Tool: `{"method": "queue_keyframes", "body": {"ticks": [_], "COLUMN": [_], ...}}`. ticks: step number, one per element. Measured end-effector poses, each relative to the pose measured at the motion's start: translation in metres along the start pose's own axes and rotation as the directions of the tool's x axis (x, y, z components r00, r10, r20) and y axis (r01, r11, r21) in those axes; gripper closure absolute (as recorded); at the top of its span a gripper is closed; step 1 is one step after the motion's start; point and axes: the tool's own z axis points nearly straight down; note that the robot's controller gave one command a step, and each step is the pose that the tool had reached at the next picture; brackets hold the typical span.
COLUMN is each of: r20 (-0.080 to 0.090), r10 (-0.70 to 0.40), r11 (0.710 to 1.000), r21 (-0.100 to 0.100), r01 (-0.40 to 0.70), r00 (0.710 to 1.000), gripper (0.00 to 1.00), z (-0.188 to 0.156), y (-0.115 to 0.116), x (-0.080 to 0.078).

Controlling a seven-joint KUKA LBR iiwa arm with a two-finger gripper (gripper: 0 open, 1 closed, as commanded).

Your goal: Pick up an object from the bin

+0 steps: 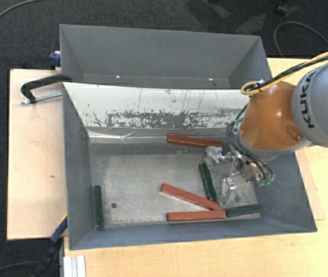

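**Camera view: gripper low among the sticks at the bin's right**

Your gripper [229, 180] hangs under the orange wrist cover [267, 120], close to the floor in the right half of the grey bin [158, 53]. You cannot tell from this angle whether it is released or clenched, and nothing is seen held in it. Just beside it, toward the view's left, lies a dark green stick [206, 180], its long axis running from back to front with a slight lean. Nearer the front, a red-brown stick [188, 196] lies diagonally. A second red-brown stick [196, 216] lies along the front wall, with another dark green stick [243, 211] at its right end. A third red-brown stick [193, 142] rests by the back wall, and a lone green stick [97, 206] lies well apart at the left. The likeliest pick is the green stick beside the gripper, taken with a small shift leftward and a close across its narrow width.
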Motion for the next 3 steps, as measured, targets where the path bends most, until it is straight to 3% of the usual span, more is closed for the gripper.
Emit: {"method": "queue_keyframes", "body": {"ticks": [1, 2, 3], "r20": [0.005, 0.008, 0.008], "r10": [0.111, -0.109, -0.076], "r11": [0.994, 0.994, 0.997], "r21": [0.001, 0.001, -0.003], "r01": [-0.111, 0.109, 0.076], "r00": [0.994, 0.994, 0.997], "gripper": [0.0, 0.0, 0.0], "z": [-0.001, 0.0, 0.0], "y": [0.049, 0.085, 0.164], "x": [-0.002, -0.062, -0.098]}}
